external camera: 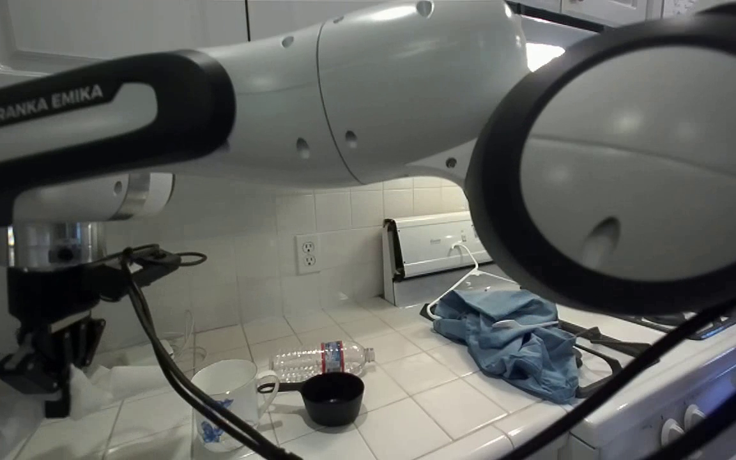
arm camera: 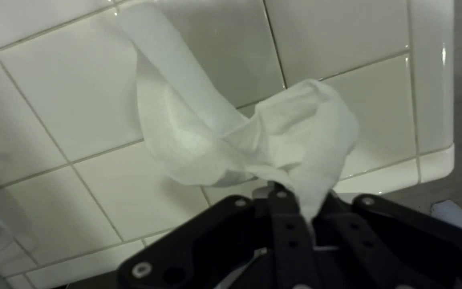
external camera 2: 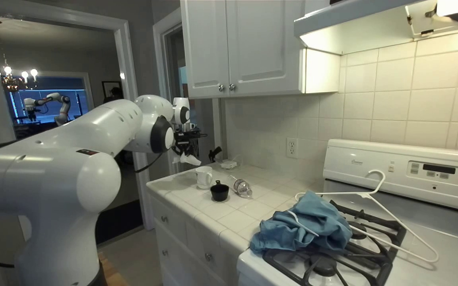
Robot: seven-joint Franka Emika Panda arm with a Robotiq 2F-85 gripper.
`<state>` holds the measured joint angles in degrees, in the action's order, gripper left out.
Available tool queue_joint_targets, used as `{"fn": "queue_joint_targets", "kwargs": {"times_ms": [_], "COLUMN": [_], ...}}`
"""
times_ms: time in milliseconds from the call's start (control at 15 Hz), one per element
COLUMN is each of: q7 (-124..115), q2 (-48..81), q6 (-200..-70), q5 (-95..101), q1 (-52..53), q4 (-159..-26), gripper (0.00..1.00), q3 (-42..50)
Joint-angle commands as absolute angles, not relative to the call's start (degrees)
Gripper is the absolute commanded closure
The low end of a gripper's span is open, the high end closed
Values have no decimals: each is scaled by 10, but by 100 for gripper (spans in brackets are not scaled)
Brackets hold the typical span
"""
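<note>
My black gripper [arm camera: 306,204] is clamped on a crumpled thin white sheet [arm camera: 207,154], can't tell if cloth or paper; rest hangs loose over the white-tiled desk [external camera 2: 235,217]. On desk nearby: white mug with blue print [external camera: 237,386], round black measuring cup with handle [external camera: 336,409], clear plastic bottle [external camera 2: 242,188] lying down. Crumpled blue fabric [external camera 2: 312,210] on white gas stove [external camera 2: 451,234].

Between end effector [arm camera: 306,202] and blue cloth [external camera 2: 304,226], mug [external camera 2: 202,177], black cup [external camera 2: 220,193] and bottle [external camera 2: 243,188] as obstacles, then open tile [external camera 2: 238,218]
</note>
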<state>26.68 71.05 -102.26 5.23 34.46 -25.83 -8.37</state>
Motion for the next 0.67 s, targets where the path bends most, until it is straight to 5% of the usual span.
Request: {"fn": "queue_joint_targets", "kwargs": {"times_ms": [0, 600], "q7": [246, 46], "q2": [670, 622], "q6": [-990, -890], "q5": [40, 44], "q1": [333, 306], "q4": [-275, -275], "gripper": [98, 98], "q3": [-86, -51]}}
